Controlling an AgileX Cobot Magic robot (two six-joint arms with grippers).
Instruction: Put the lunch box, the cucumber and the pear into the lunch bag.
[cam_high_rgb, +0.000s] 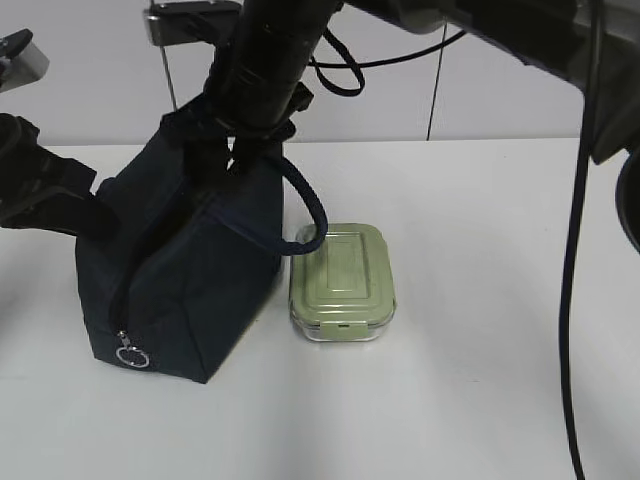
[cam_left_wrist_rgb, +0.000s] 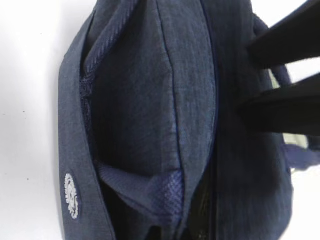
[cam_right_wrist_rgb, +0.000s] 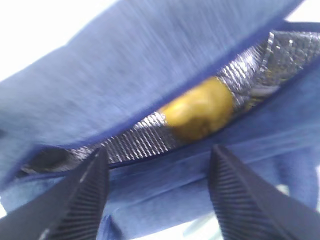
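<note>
The right end effector is seen fingers apart, empty, over the lunch bag mouth with the pear lying inside — the lunch box is left on the desk, just right of the bag, nearer this arm.

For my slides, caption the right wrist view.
Open right gripper above the bag, pear inside.

The right gripper hangs with fingers spread over the lunch bag; the pear lies inside against its silver lining.
</note>
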